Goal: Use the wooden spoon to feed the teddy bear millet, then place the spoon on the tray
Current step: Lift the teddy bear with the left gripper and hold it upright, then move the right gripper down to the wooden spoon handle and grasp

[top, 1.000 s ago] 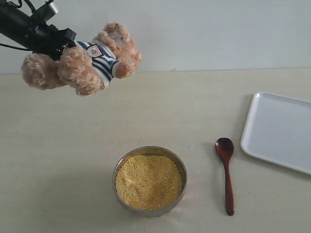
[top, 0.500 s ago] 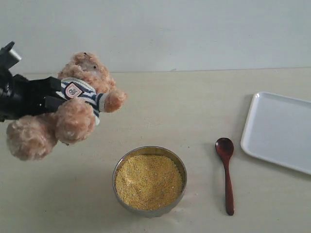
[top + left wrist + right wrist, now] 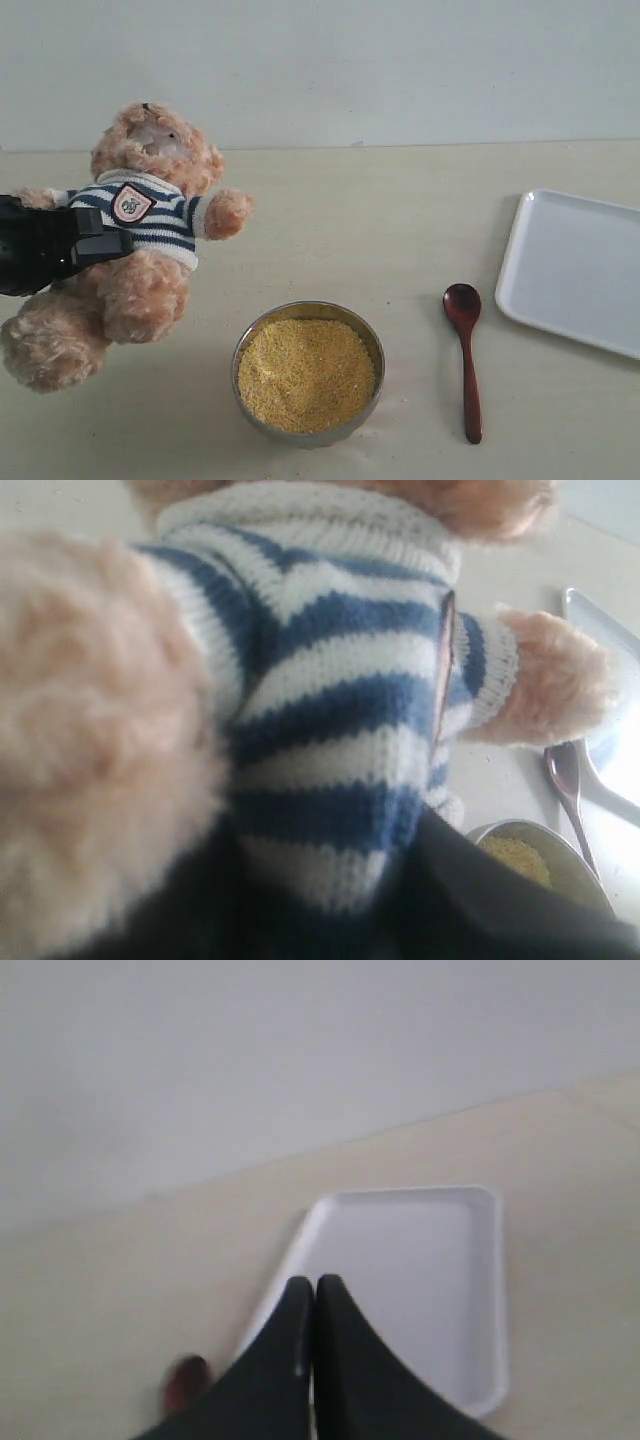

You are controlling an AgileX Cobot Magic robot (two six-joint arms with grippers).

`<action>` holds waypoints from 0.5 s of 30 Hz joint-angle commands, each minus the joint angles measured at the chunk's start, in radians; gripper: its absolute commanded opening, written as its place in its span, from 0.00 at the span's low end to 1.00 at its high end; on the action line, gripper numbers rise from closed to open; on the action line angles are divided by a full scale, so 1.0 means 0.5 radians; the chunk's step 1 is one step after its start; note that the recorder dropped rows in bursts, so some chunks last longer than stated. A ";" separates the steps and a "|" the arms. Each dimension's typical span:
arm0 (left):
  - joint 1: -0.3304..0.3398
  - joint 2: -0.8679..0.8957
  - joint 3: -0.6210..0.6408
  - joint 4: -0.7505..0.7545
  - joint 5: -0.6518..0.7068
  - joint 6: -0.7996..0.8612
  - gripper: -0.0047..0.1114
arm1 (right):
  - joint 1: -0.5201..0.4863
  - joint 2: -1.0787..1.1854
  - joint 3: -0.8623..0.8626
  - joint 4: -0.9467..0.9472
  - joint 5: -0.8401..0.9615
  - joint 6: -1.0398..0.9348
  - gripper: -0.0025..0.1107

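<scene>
Pale beige table (image 3: 400,220), plain white wall behind. Left gripper (image 3: 100,245) comes in from the left edge, jaws part-closed on the teddy bear (image 3: 150,215), clamped on its torso at the striped shirt. The left wrist view is filled with shirt stripes and fur, with dark finger parts along the bottom edge. Bear is roughly upright, leaning a bit, head toward the wall, chest badge facing the camera, legs hanging down-left. Can't tell if its feet touch the table. It sits left of the steel bowl (image 3: 310,306), near but apart. Millet (image 3: 306,372) is heaped in the bowl, close to the rim. Wooden spoon (image 3: 466,370) lies flat on the table just right of the bowl, not touching, round end toward the wall, handle toward the camera. Tray (image 3: 575,265) is at the right edge, bare, apart from the spoon. Right gripper (image 3: 315,1290) has fingers pressed together, holds nothing, and is up in the air, with the tray ahead of it.
</scene>
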 commanded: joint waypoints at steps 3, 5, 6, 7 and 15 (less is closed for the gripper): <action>-0.009 -0.020 0.004 -0.038 0.002 0.015 0.08 | -0.015 -0.010 -0.003 0.432 -0.126 0.212 0.03; -0.009 -0.020 0.004 -0.038 0.002 0.015 0.08 | -0.015 -0.010 -0.003 0.516 -0.245 0.258 0.03; -0.009 -0.020 0.004 -0.038 0.002 0.015 0.08 | -0.006 -0.010 -0.003 0.603 -0.327 0.279 0.03; -0.009 -0.020 0.004 -0.038 0.002 0.030 0.08 | 0.008 -0.010 -0.003 0.663 -0.390 0.283 0.03; -0.009 -0.020 0.004 -0.038 0.002 0.074 0.08 | 0.432 0.606 -0.511 0.466 -0.256 -0.281 0.03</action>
